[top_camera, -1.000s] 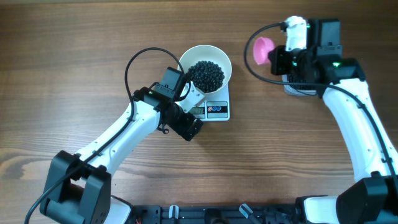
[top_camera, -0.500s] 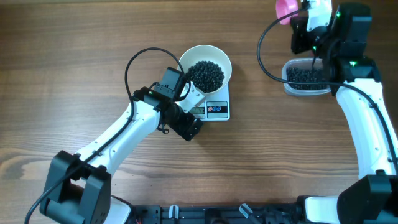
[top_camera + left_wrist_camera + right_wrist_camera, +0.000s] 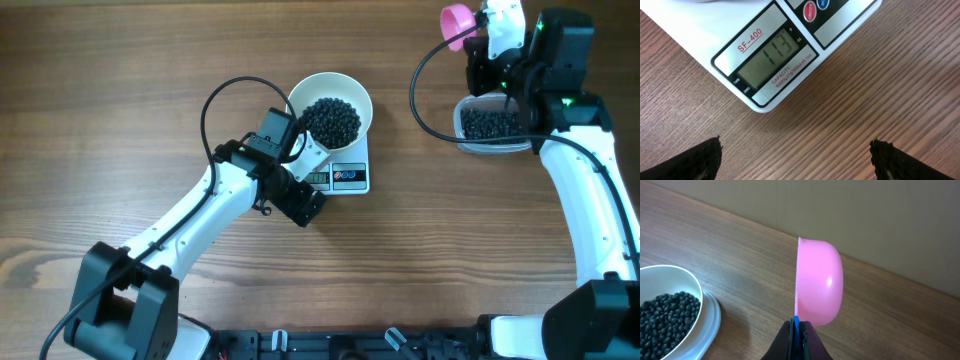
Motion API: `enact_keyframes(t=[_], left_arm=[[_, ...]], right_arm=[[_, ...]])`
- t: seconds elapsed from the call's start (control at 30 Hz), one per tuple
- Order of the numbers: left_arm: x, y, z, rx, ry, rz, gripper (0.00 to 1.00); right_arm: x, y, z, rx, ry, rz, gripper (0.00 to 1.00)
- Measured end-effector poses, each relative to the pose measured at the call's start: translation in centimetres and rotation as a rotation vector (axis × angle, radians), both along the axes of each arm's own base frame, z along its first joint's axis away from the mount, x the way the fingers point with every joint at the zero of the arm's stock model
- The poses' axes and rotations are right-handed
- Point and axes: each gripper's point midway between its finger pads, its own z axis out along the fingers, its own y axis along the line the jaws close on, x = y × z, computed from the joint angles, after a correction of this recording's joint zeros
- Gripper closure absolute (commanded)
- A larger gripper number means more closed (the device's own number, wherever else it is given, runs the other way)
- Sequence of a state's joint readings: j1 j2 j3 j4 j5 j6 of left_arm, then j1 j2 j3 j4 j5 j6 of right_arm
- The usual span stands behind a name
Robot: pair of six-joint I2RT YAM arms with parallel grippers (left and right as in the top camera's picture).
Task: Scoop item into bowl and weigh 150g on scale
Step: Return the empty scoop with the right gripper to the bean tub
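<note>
The white bowl stands on the scale and holds a heap of the black item. The scale's display reads 113. My left gripper hangs open over the table just in front of the display, with nothing between its fingers. My right gripper is shut on the blue handle of a pink scoop. The scoop is held in the air, tipped on its side, behind and left of the tub; its inside shows empty.
A clear plastic tub with more of the black beans sits at the right, below my right wrist. The table's far edge runs close behind the scoop. Black cables loop above both arms.
My right gripper has carried the pink scoop from the tub's left side up toward the table's far edge, then drifted slightly left. The left arm, bowl and scale have not moved.
</note>
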State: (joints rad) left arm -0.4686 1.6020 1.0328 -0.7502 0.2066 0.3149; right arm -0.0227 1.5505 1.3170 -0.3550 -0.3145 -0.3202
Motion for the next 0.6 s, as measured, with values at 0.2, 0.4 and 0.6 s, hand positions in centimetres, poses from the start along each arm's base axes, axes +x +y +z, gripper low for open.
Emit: enact_keyframes(t=[0.2, 0.4, 0.6], left_arm=[[0.0, 0.0, 0.0, 0.000, 0.000, 0.000, 0.00], [0.0, 0.0, 0.0, 0.000, 0.000, 0.000, 0.00], [0.0, 0.0, 0.0, 0.000, 0.001, 0.000, 0.00]], right_arm=[[-0.2, 0.0, -0.3, 0.011, 0.019, -0.007, 0.96], [0.0, -1.3, 0.8, 0.035, 0.003, -0.118, 0.96], [-4.2, -4.3, 1.8, 0.014, 0.088, -0.324, 0.96]])
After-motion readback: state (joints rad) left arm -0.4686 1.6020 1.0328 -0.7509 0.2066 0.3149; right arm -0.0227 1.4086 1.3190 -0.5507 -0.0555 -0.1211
